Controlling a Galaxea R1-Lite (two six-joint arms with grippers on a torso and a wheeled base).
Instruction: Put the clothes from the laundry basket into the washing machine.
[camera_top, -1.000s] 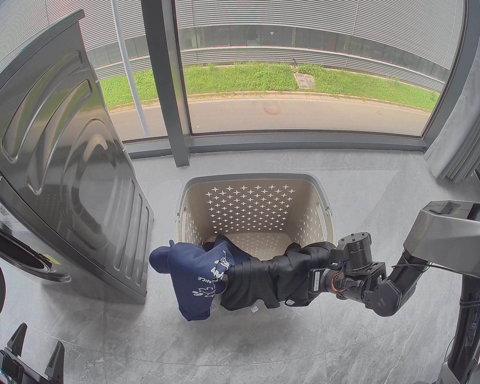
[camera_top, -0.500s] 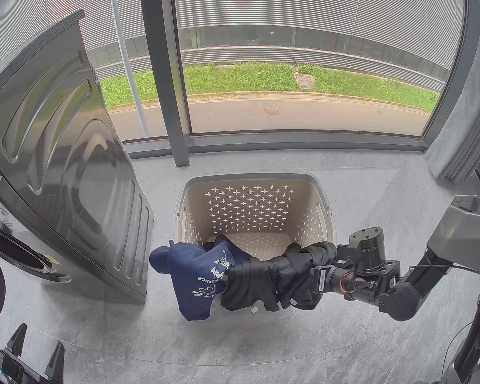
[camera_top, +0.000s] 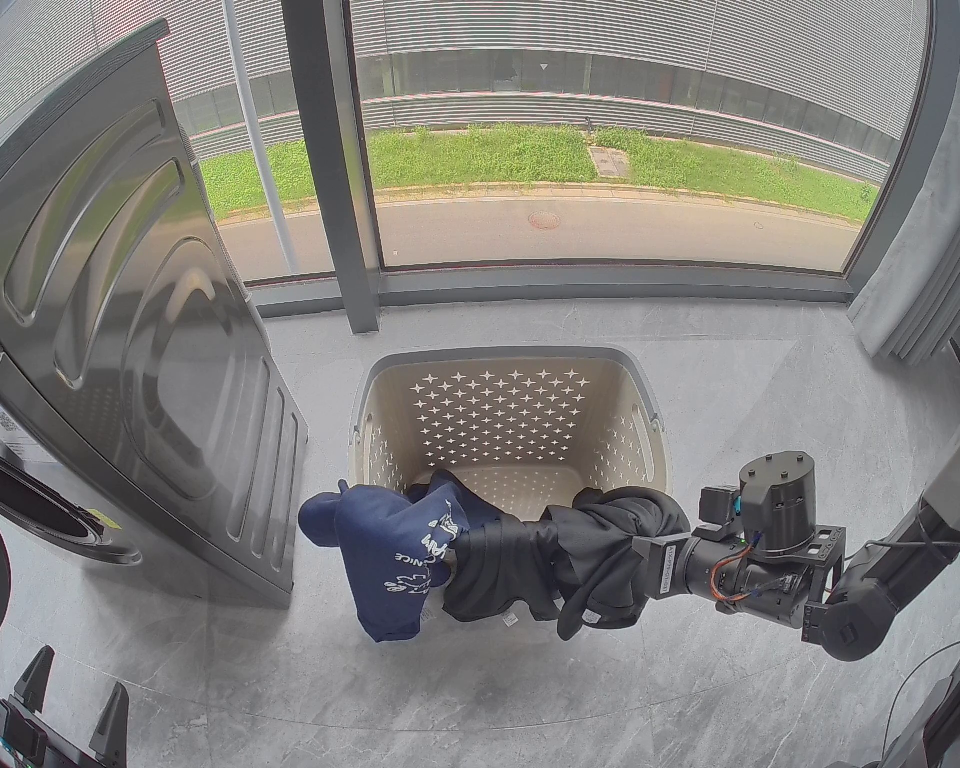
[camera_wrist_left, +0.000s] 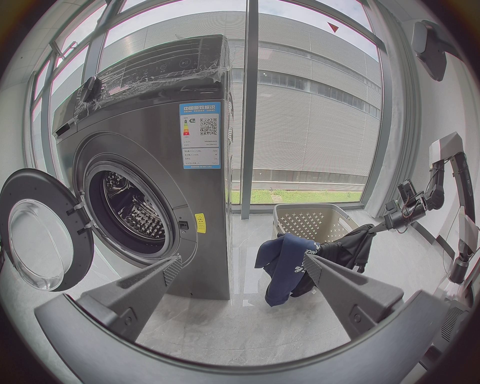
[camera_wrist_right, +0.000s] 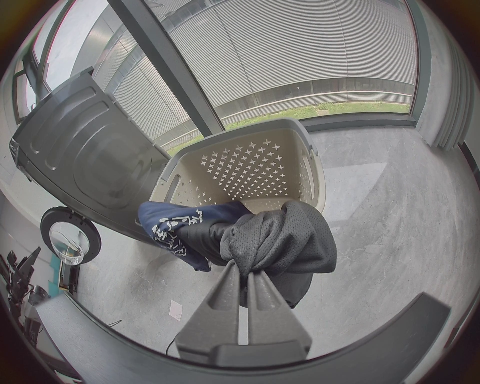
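At the near rim of the laundry basket, pinching a bunched black garment in the right gripper, just outside the near right corner. Trailing the rest of that cloth along the rim toward a navy printed garment, itself draping over the near left corner and down the outer wall. Standing on the grey floor, with the washing machine to the left.

From the right wrist: pressing two dark fingers almost together on a twist of black fabric, its mesh weave plain at this range while reading as smooth dark cloth from the head camera.

From the left wrist: facing the machine's front, round door swinging wide and steel drum exposed, where the head camera is catching the side panel. Hovering well apart from the basket, left gripper spreading wide and holding nothing.
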